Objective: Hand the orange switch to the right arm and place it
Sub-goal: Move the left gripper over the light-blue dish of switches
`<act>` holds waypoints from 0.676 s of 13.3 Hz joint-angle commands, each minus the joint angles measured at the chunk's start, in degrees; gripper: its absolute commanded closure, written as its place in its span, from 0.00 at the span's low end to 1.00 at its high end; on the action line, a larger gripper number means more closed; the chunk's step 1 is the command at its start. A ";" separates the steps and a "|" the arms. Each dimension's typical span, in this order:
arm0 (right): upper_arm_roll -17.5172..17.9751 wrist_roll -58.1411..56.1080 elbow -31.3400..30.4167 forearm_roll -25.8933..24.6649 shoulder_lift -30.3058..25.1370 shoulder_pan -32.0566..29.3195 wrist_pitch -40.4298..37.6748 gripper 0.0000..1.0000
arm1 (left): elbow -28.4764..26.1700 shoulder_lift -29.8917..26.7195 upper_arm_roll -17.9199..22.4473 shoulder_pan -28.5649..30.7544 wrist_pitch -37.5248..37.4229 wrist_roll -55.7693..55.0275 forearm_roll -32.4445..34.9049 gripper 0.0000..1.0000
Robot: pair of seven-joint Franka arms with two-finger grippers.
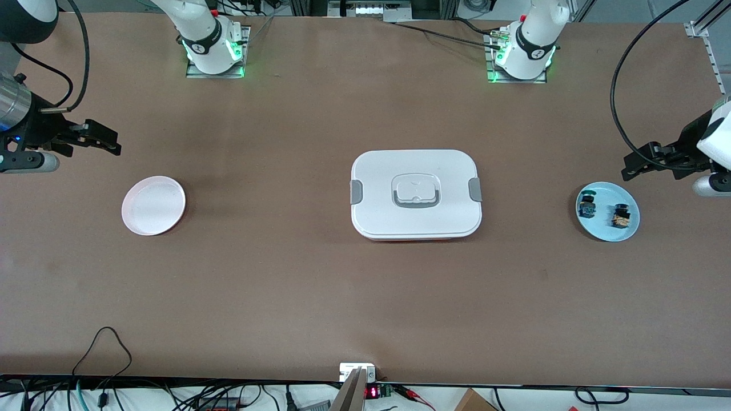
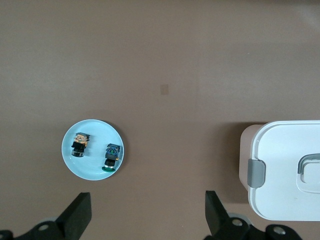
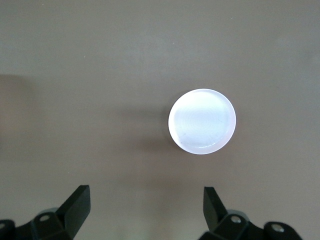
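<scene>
The orange switch (image 1: 621, 216) lies on a light blue plate (image 1: 606, 231) toward the left arm's end of the table, beside a similar black part with blue-green pieces (image 1: 586, 205). In the left wrist view the orange switch (image 2: 80, 144) and the blue-green part (image 2: 111, 156) lie side by side on the plate (image 2: 95, 170). My left gripper (image 1: 631, 167) (image 2: 147, 200) is open and empty, high over the table near that plate. My right gripper (image 1: 111, 144) (image 3: 146, 195) is open and empty, high over the table near a pale pink plate (image 1: 153, 205) (image 3: 202, 121).
A white lidded box with grey clips and a handle (image 1: 416, 194) (image 2: 285, 170) stands in the middle of the table between the two plates. The pink plate has nothing on it. Cables run along the table edge nearest the front camera.
</scene>
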 commanded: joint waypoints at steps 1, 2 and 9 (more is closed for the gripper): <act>-0.11 0.12 0.73 0.36 -0.68 -0.04 -0.16 0.00 | 1.60 0.25 0.01 0.18 -1.19 1.40 -0.22 0.00; -0.11 0.12 0.82 0.62 -0.78 0.05 -0.08 0.00 | 1.52 0.25 0.01 0.18 -1.19 1.40 -0.13 0.00; -0.64 0.03 0.73 0.80 -0.78 -0.74 1.77 0.00 | 0.64 1.04 -0.17 2.28 -6.70 3.68 0.14 0.00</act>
